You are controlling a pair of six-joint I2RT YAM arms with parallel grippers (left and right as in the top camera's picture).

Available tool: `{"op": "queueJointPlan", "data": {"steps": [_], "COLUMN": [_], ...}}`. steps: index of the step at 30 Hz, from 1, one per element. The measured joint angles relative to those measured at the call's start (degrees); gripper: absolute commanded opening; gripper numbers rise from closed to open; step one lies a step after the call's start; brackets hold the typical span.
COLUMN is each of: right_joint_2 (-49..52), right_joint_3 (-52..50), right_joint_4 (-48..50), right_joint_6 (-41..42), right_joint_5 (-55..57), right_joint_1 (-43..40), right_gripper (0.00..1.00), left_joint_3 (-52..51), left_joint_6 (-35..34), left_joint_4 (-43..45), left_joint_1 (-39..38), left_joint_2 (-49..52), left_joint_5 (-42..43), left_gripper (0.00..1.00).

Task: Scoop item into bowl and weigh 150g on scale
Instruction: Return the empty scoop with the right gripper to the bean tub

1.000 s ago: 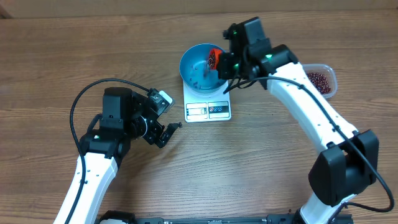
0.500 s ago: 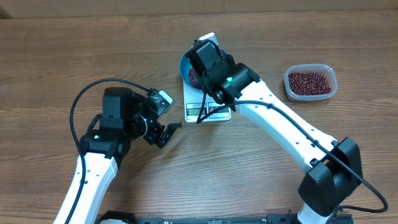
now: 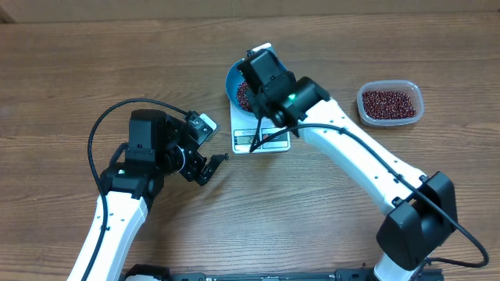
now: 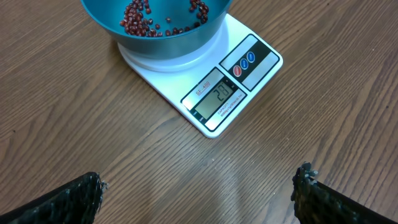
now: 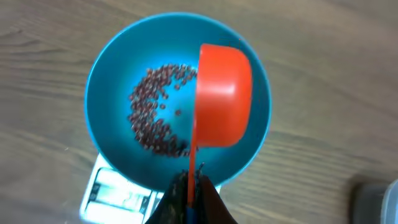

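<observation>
One bowl (image 5: 106, 93), scale (image 4: 214, 99), scoop (image 5: 224, 93); beans (image 5: 149, 112) uncountable.

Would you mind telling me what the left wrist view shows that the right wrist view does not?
Only the left wrist: legible digits on the display of the scale, its coloured buttons, and the left end effector with open fingers. Only the right wrist: the orange scoop over the bowl, its handle gripped by the shut right end effector. Both: the blue bowl holding red-brown beans, sitting on the white scale.

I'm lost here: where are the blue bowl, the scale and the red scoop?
blue bowl (image 5: 102, 106), right wrist view, bare inner wall.
scale (image 4: 217, 95), left wrist view, display window.
red scoop (image 5: 224, 93), right wrist view, its cup.
</observation>
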Motion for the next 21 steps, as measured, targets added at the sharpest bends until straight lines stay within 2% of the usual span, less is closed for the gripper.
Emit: {"op": "queueJointPlan", "data": {"steps": [5, 9, 15, 21], "right_joint_2": [-5.55, -13.9, -15.85, -15.74], "right_joint_3": [0.02, 0.28, 0.55, -2.93], "right_joint_4": [-3.37, -10.03, -17.62, -16.37], "right_joint_6": [0.48, 0.68, -2.12, -5.97], "right_joint_5": [-12.55, -21.05, -22.58, -22.27], "right_joint_1": [-9.44, -23.06, -35.8, -42.91], "right_gripper": [0.04, 0.04, 0.04, 0.04], "left_joint_3": [0.0, 0.0, 0.0, 0.0], "left_joint_6": [0.0, 0.0, 0.0, 0.0], "left_joint_4": [0.0, 0.0, 0.0, -0.02], "left_joint_1": [0.0, 0.0, 0.0, 0.0], "left_joint_2": [0.0, 0.0, 0.0, 0.0], "left_joint_5": [0.0, 0.0, 0.0, 0.0], "left_gripper": [1.0, 1.0, 1.0, 1.0]}}
